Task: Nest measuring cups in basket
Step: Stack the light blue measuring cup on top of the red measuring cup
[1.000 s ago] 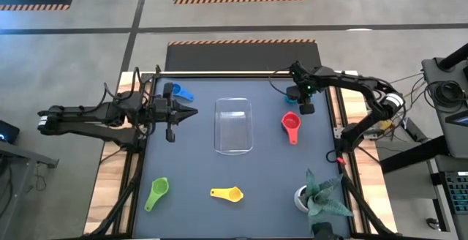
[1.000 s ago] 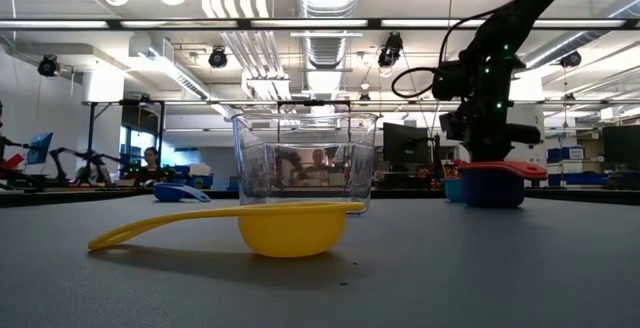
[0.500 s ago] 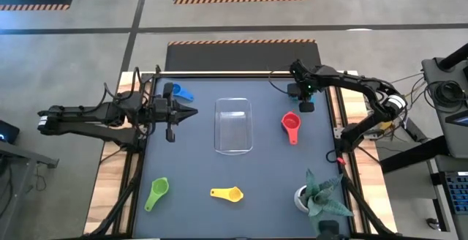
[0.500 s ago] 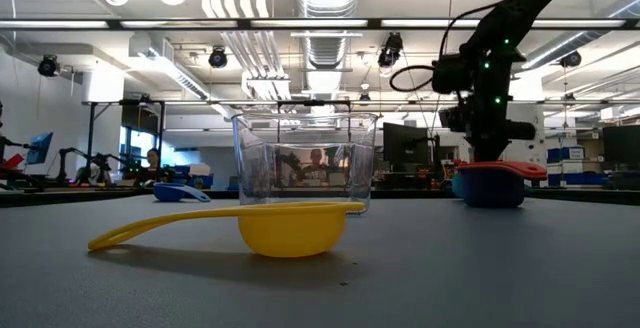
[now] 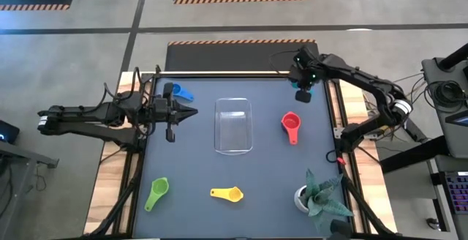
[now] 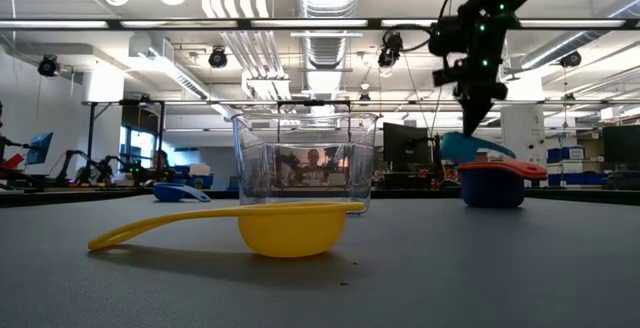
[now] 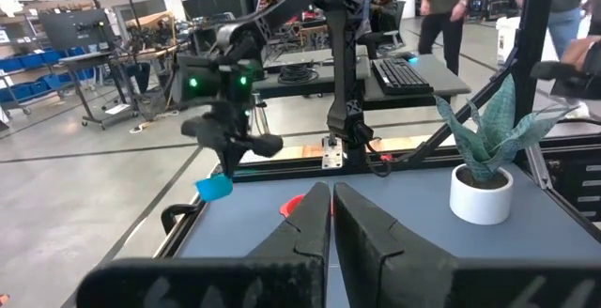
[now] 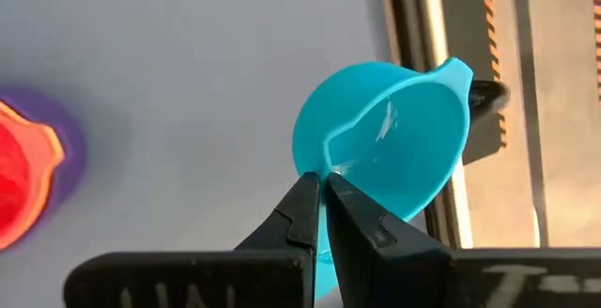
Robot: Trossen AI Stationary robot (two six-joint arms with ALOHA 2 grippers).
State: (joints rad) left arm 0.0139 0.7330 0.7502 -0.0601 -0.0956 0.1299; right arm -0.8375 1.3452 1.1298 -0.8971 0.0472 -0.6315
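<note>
The right gripper point(image 5: 302, 94) is clamped on the teal cup point(image 8: 390, 148), its two fingers pinched together on the cup's rim, and it holds the cup in the air above the far right corner of the table point(image 5: 270, 159), off to the right of the basket point(image 5: 233, 126) and farther back. In the low view the teal cup point(image 6: 470, 147) hangs clear of the surface, just above the red cup point(image 5: 291, 125). The red cup sits on the table just right of the basket, stacked in an orange one and a purple one. The basket itself stands at the table's centre. Left of the basket, the left gripper point(image 5: 189, 113) hovers with its fingers pressed together, holding nothing, and the blue cup point(image 5: 182, 93) lies beyond it. In front of the basket lie the yellow cup point(image 5: 227, 194) and, farther left, the green cup point(image 5: 156, 192).
</note>
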